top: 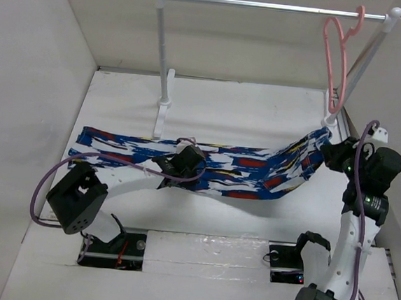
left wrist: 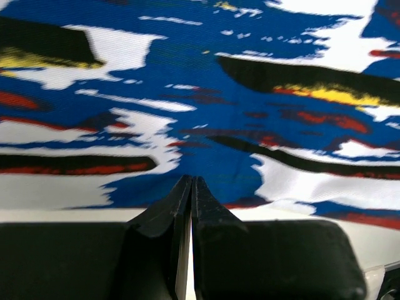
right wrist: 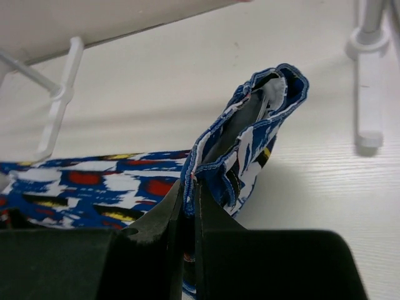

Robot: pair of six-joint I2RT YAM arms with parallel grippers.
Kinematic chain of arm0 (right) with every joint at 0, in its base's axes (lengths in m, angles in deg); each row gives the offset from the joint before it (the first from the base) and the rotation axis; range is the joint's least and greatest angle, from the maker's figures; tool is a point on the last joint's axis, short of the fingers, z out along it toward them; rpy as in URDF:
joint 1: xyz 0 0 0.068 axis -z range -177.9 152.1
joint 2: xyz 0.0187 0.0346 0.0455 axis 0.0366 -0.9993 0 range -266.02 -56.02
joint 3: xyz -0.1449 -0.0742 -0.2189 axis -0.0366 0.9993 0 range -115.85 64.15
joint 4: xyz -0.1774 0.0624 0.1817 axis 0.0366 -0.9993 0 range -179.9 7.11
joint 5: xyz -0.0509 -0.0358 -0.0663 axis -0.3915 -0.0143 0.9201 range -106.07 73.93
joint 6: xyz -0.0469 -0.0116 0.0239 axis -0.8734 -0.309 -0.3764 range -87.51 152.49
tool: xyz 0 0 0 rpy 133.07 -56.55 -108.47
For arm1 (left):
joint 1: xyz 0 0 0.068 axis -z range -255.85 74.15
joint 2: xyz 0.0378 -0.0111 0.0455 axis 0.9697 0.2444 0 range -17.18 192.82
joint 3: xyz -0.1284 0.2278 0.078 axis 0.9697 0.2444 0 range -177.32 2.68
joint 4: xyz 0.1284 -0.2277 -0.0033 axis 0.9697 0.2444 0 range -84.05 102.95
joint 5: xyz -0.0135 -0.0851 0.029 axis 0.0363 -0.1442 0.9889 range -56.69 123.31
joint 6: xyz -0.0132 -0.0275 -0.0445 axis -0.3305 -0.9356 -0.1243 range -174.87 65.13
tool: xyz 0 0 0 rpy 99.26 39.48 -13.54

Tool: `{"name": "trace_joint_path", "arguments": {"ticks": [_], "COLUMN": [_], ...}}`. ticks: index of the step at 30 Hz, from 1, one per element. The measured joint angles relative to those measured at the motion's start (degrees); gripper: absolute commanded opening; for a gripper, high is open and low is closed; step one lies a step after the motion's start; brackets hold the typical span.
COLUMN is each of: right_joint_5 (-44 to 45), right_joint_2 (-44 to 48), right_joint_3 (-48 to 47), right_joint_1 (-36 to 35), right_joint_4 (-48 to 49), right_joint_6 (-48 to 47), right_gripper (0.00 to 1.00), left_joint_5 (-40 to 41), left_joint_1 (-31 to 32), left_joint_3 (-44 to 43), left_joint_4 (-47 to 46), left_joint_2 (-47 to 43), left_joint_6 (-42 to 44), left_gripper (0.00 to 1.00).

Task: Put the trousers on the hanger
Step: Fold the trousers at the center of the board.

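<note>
We can't tell if left gripper [left wrist: 190,182] has cloth in it: jaws closed to slit, tips at fabric edge, in front of rail's [top: 269,6] left post. Trousers [top: 241,167]: soft blue brush-stroke print, flat on table, long axis parallel to rail. End under rail's right end lifted, hem clamped in right gripper [right wrist: 190,184]. Thin pink plastic hanger [top: 330,59] hooked on rail's right end.

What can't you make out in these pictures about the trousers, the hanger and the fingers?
Hanger: top view, edge-on, so its lower bar is unclear; absent from both wrist views.
Trousers: left wrist view is too close, only print shows; right wrist view cuts them at the left edge.
Left fingers: whether they pinch cloth; their tips hide it.
</note>
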Motion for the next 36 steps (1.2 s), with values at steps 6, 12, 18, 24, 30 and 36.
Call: {"name": "trace_joint_path", "arguments": {"ticks": [6,12,18,24,30,36], "right_joint_5": [4.35,8.83,9.60,10.97,14.88,20.83], "right_joint_2": [1.09,-3.02,-8.87,-13.90,-18.99,-28.00], "right_joint_3": [-4.52,-15.63,-25.07,-30.84,-32.92,-37.81], "right_joint_1": [-12.44,-17.14,-19.69,-25.75,-38.36,-53.33], "right_joint_4": [-4.35,-7.91,-8.00,-7.98,-7.02,-3.87], "right_joint_6": [1.66,2.03,1.66,0.57,0.42,0.48], "right_gripper": [0.00,0.00,0.00,0.00,0.00,0.00], "left_joint_5": [-0.63,-0.90,-3.23,-6.78,-5.11,4.24], "left_joint_1": [3.65,7.76,13.38,14.67,13.42,-6.47], "left_joint_3": [-1.11,-3.17,-7.76,-19.67,-22.05,-19.23], "left_joint_4": [-4.72,-7.67,-10.80,-10.88,-6.03,3.78], "left_joint_2": [4.85,10.47,16.02,25.27,20.52,-10.54], "left_joint_6": [-0.90,-1.92,-3.15,-3.41,-2.97,2.08], "left_gripper": [0.00,0.00,0.00,0.00,0.00,0.05]}}
